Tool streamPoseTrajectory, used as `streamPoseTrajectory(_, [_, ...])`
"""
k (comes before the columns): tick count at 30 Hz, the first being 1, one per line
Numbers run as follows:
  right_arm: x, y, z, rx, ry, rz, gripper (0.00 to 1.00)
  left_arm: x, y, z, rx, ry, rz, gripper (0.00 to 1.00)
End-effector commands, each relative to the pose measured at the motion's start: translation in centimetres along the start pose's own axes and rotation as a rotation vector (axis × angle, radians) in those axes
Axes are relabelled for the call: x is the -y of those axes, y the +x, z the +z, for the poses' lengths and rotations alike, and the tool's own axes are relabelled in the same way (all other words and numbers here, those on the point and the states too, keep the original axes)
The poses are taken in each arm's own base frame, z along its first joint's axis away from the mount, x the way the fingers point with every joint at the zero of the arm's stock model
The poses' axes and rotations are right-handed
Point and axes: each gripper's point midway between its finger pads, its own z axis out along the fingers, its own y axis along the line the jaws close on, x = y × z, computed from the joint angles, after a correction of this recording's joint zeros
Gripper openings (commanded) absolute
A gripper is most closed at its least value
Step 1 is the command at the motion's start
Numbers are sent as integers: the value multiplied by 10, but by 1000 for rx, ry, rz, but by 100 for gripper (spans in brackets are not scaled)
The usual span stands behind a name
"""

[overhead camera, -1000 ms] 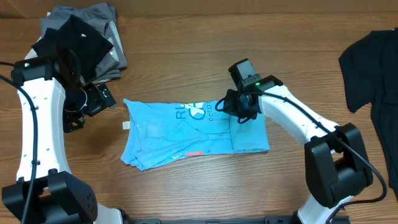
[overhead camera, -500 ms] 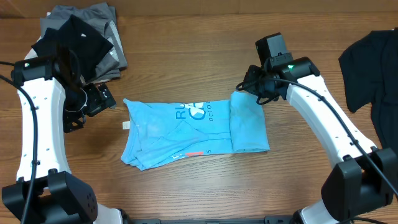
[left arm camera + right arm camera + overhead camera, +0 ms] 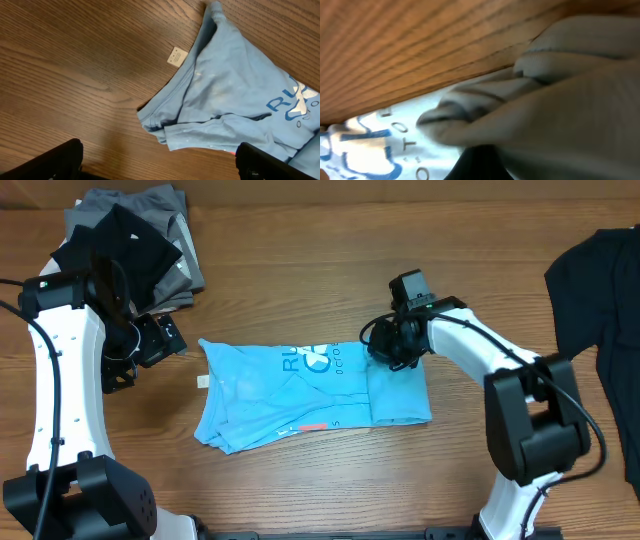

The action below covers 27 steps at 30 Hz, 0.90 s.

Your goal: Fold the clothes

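Grey and black cloth garments (image 3: 130, 240) are lying heaped at eleven o'clock on the brown wooden table (image 3: 300, 270). Just below them my left gripper (image 3: 140, 352) is hovering over bare wood, at nine o'clock from the shirt and apart from it, its fingers (image 3: 55, 160) standing wide apart with nothing between them. At the table's centre the light sky-blue cloth T-shirt with white and dark blue lettering (image 3: 300, 395) is lying flat, its right end folded over onto itself and a small white tag (image 3: 176, 55) sticking out at its left edge. My right gripper (image 3: 385, 350) is sitting on the shirt's one o'clock corner with its jaws together; bunched blue cloth is filling the right wrist view, and I cannot tell whether any is pinched. At three o'clock a black cloth garment (image 3: 600, 290) is lying spread, well apart from the shirt.
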Motion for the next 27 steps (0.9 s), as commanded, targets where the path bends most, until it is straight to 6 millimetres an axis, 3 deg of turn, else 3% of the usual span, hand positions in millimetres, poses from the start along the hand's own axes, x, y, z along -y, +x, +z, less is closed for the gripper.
streamPoseTrajectory(1, [-13,11,12,-73,-87,-34,4,3,1,-4,14,6,34,100])
streamPoseTrajectory(6, [-29,4,-10,-36,-120,-49,4,2,2,-4,11,4,34,100])
streamPoseTrajectory(12, [-46,-8,-81,48,-163,-90,8,2,2,-4,11,5,34,100])
streamPoseTrajectory(15, [-43,3,-108,45,-155,-123,15,2,3,-3,7,3,33,100])
streamPoseTrajectory(17, [-35,18,-116,7,-128,-155,29,2,3,-2,5,3,33,100])
streamPoseTrajectory(21, [-16,47,-110,-98,-68,-240,29,2,3,-2,5,3,33,100])
streamPoseTrajectory(27, [11,78,-68,-189,-55,-229,10,2,3,-2,4,3,33,100])
